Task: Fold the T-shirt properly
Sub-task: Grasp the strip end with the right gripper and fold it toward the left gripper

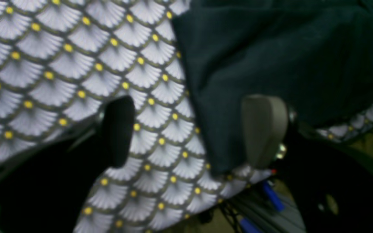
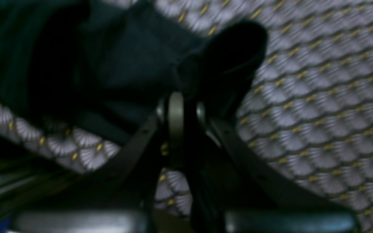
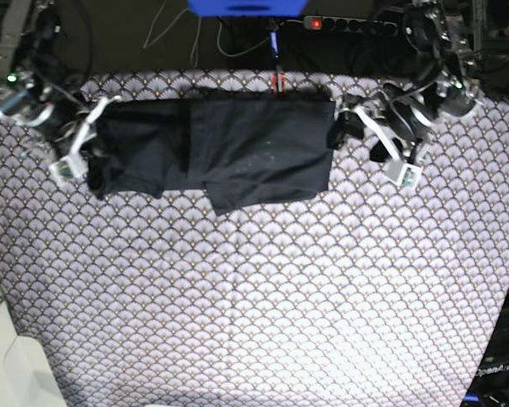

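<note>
1. Two arms reach over the far end of the surface (image 3: 254,322), which is covered by a white-and-grey tablecloth (image 3: 237,297) with a fan pattern and yellow dots.
2. The T-shirt (image 3: 229,148) is dark and lies folded in a long band near the far edge of the tablecloth.
3. One flap of the T-shirt sticks out toward the near side, below the middle of the band.
4. The left end effector (image 1: 186,132) is spread wide and holds nothing.
5. In the left wrist view, its light finger (image 1: 264,129) is over the edge of the T-shirt, and its dark finger (image 1: 118,129) is over the tablecloth beside the T-shirt.
6. In the base view, the left end effector is at the right end of the T-shirt.
7. The right end effector (image 2: 186,106) is clenched on the T-shirt.
8. In the right wrist view, a dark bunch of T-shirt cloth sits right at its pressed-together tips.
9. In the base view, the right end effector is at the left end of the T-shirt, where the cloth looks bunched.
</note>
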`<state>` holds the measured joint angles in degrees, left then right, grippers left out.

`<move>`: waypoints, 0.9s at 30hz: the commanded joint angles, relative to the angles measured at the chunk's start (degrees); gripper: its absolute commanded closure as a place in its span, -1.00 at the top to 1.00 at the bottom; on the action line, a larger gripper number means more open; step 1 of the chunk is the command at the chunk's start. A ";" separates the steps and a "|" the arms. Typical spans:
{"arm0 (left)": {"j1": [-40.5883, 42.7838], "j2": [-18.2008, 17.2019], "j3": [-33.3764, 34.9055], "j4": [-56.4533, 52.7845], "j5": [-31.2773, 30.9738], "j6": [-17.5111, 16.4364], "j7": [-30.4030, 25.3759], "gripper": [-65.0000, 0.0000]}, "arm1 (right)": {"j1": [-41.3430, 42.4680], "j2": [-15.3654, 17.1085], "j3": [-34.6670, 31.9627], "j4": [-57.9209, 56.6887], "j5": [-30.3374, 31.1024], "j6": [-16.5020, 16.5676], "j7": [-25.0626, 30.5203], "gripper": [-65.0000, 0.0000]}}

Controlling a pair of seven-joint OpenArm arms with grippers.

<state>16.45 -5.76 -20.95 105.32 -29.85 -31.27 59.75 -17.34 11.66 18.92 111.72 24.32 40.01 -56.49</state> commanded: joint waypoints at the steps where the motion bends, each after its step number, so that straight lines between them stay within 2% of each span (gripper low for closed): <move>1: -0.23 -0.44 -0.19 0.84 -0.97 -0.25 -1.06 0.56 | 1.30 -0.45 -0.94 1.11 1.66 -0.01 0.88 -0.97; 8: -0.23 -0.61 -0.19 0.84 -0.88 -0.25 -0.80 0.56 | 9.56 -5.73 -7.53 1.90 1.66 -0.01 -7.29 -0.97; 12: -0.32 -0.61 -0.11 0.84 -0.88 -0.25 -0.89 0.56 | 14.22 -10.47 -11.58 1.90 1.66 -0.01 -12.39 -0.97; 18: -0.58 -0.61 -0.11 0.84 -0.88 -0.25 -1.06 0.56 | 14.93 -16.01 -18.70 1.55 1.66 -0.01 -13.62 -0.97; 23: -0.67 -0.61 -0.19 0.84 -0.88 -0.25 -1.06 0.56 | 14.49 -17.86 -24.59 1.38 1.57 -0.01 -13.44 -0.97; 27: -0.58 -0.61 -0.19 0.84 -0.97 -0.25 -1.06 0.56 | 14.75 -18.03 -28.37 1.03 1.57 -0.01 -13.44 -0.97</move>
<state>16.29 -6.00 -20.93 105.32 -29.85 -31.27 59.72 -3.36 -5.87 -9.30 112.07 24.43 40.01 -71.33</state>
